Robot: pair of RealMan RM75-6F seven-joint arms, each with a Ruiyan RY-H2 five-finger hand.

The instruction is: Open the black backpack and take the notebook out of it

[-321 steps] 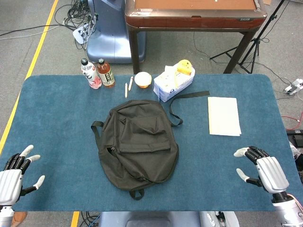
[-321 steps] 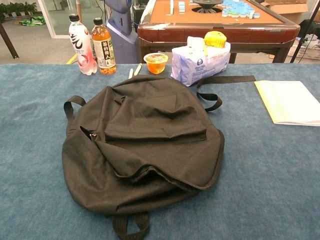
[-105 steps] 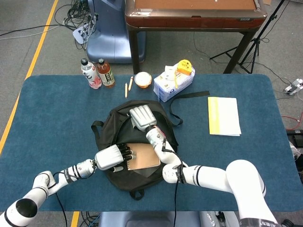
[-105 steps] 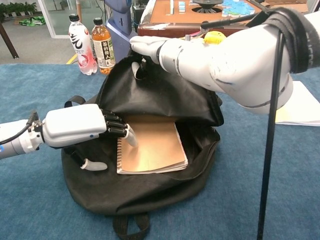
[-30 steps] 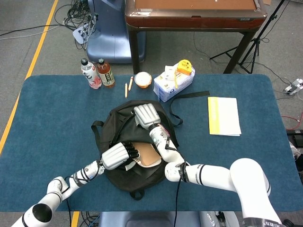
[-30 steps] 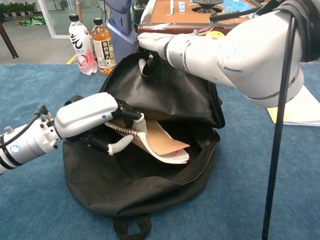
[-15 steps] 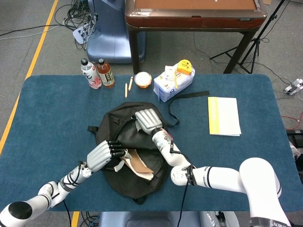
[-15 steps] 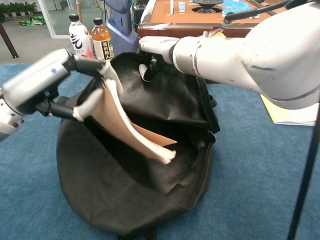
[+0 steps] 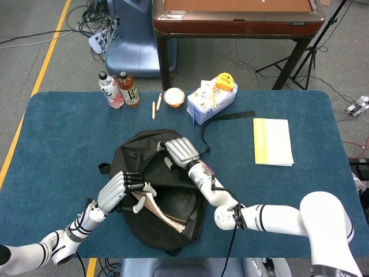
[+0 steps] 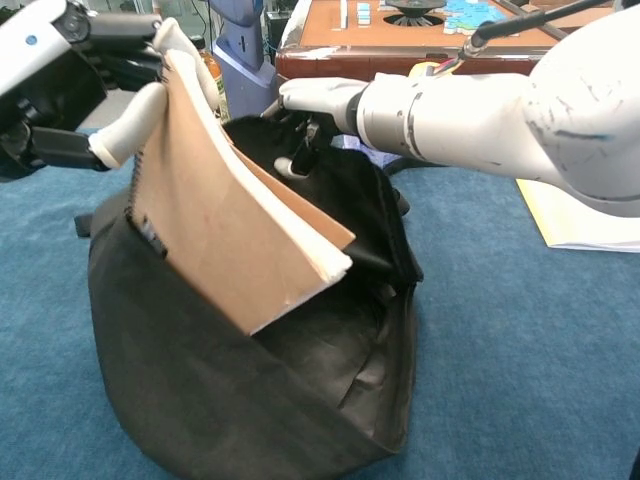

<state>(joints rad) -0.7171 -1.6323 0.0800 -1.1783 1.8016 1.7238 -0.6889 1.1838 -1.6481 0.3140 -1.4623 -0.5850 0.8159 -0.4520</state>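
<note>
The black backpack (image 9: pixel 173 213) (image 10: pixel 250 400) lies open in the middle of the blue table, its front flap lifted. My right hand (image 9: pixel 182 151) (image 10: pixel 315 100) grips the flap's top edge and holds it up. My left hand (image 9: pixel 120 187) (image 10: pixel 75 70) holds the brown spiral notebook (image 9: pixel 158 212) (image 10: pixel 235 240) by its bound edge. The notebook hangs tilted, raised mostly out of the bag's mouth, its lower corner still over the opening.
Two bottles (image 9: pixel 119 89), a small bowl (image 9: pixel 173 97), two pencils (image 9: pixel 155 105) and a tissue pack (image 9: pixel 210 99) line the table's far side. A yellow-and-white pad (image 9: pixel 272 140) lies to the right. The bag's strap (image 9: pixel 230 116) trails toward it.
My left hand has pulled the notebook up and to the left, from half inside the bag to mostly out of it. The bag has shifted and bunched up; the right hand keeps the flap.
</note>
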